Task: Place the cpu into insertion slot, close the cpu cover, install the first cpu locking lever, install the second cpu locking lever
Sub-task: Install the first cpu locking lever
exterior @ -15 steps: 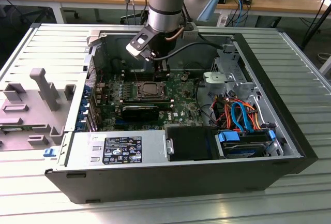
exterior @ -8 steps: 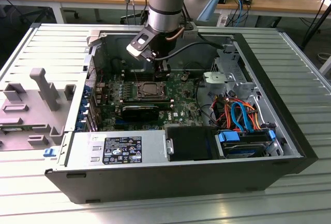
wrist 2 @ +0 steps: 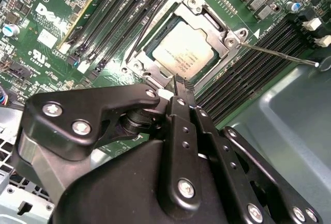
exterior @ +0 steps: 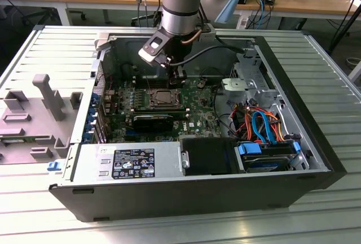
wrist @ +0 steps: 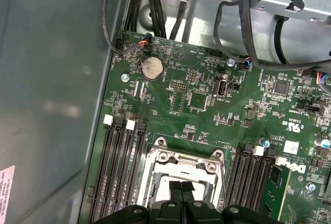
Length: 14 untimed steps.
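The cpu (wrist 2: 182, 56) shows its dull silver top inside the insertion slot (exterior: 164, 98) on the green board. The cpu cover (wrist 2: 209, 19), a silver frame, lies flat around the chip, and its edge with two screws appears in the first wrist view (wrist: 187, 157). One thin locking lever (wrist 2: 279, 53) sticks out from a socket corner over the memory slots. A second thin lever (wrist 2: 155, 17) runs along the opposite side. My gripper (wrist 2: 178, 83) (wrist: 181, 187) (exterior: 176, 80) hangs just above the socket's edge, fingers shut together with nothing between them.
Long black memory slots (wrist: 120, 172) flank the socket on both sides. A black heatsink block (exterior: 152, 122) lies beside the socket. The grey case wall (wrist: 51, 89) is close by. Cables (exterior: 262, 123) and a drive cage (exterior: 248, 83) fill the exterior view's right.
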Tool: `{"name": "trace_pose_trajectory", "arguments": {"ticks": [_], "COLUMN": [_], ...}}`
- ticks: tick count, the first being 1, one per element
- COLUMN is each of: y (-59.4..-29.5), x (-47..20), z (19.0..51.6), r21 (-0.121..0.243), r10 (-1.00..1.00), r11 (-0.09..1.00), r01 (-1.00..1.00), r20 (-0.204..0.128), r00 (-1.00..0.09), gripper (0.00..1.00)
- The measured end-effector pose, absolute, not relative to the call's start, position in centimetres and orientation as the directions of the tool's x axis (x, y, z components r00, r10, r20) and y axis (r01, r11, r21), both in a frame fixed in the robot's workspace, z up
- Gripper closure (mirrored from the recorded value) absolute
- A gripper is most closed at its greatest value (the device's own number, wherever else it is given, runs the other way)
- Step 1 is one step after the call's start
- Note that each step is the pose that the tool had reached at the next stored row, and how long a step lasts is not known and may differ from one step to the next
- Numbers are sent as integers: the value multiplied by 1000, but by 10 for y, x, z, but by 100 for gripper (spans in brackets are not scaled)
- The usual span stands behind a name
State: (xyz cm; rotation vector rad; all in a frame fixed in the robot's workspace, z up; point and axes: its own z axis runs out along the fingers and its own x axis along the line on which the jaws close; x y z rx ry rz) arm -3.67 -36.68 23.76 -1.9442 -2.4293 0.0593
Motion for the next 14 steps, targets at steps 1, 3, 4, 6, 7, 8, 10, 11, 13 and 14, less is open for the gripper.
{"name": "trace_pose_trajectory", "arguments": {"ticks": [1,3,4,6,7,8,10,11,13,14], "y": [-367,-367,-367,-367,-367,-367,-367,-367,-367,-367], "x": [-37,-37,-37,-37,-37,-37,-37,-37,-37,-37], "z": [238,238,238,238,238,238,238,238,238,238], "r21": [-48,-48,-48,-48,-48,-48,-48,-48,-48,-48], "r10": [975,974,973,972,970,969,968,968,966,966], "r11": [223,228,231,237,241,245,249,251,257,259], "r01": [974,972,972,970,969,968,967,967,965,965], "r20": [-1,-1,-1,-1,-1,-1,-1,-1,-1,-1], "r00": [-224,-228,-231,-237,-241,-245,-250,-251,-257,-259], "gripper": [89,89,89,89,89,89,89,89,89,89]}}
